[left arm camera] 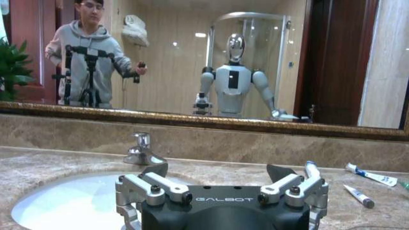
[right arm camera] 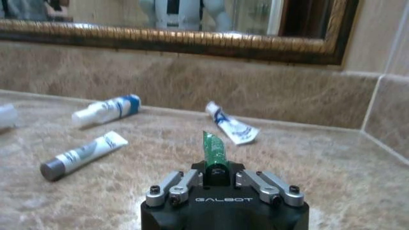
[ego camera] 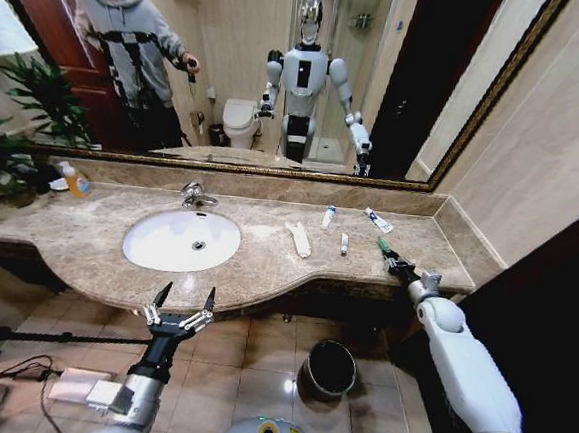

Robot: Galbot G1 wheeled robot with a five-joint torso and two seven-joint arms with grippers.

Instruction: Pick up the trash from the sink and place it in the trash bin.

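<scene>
The white oval sink (ego camera: 156, 251) sits in a beige marble countertop (ego camera: 265, 270). On the marble to its right lie a long white wrapper (ego camera: 299, 239), a small grey-capped tube (ego camera: 343, 244) and two white tubes (ego camera: 328, 217) (ego camera: 378, 219). My right gripper (ego camera: 393, 258) is at the counter's right end, shut on the green stick (right arm camera: 214, 146), which points toward the mirror. The two white tubes (right arm camera: 108, 109) (right arm camera: 231, 125) lie just beyond it. My left gripper (ego camera: 180, 303) hangs open and holds nothing in front of the counter edge below the sink (left arm camera: 64, 201). The black trash bin (ego camera: 330, 368) stands on the floor under the counter.
A chrome faucet (ego camera: 196, 196) stands behind the basin. A yellow soap bottle (ego camera: 76, 180) and a plant (ego camera: 7, 171) are at the counter's far left. Cables (ego camera: 17, 366) lie on the tiled floor at left. A dark panel (ego camera: 552, 317) closes off the right side.
</scene>
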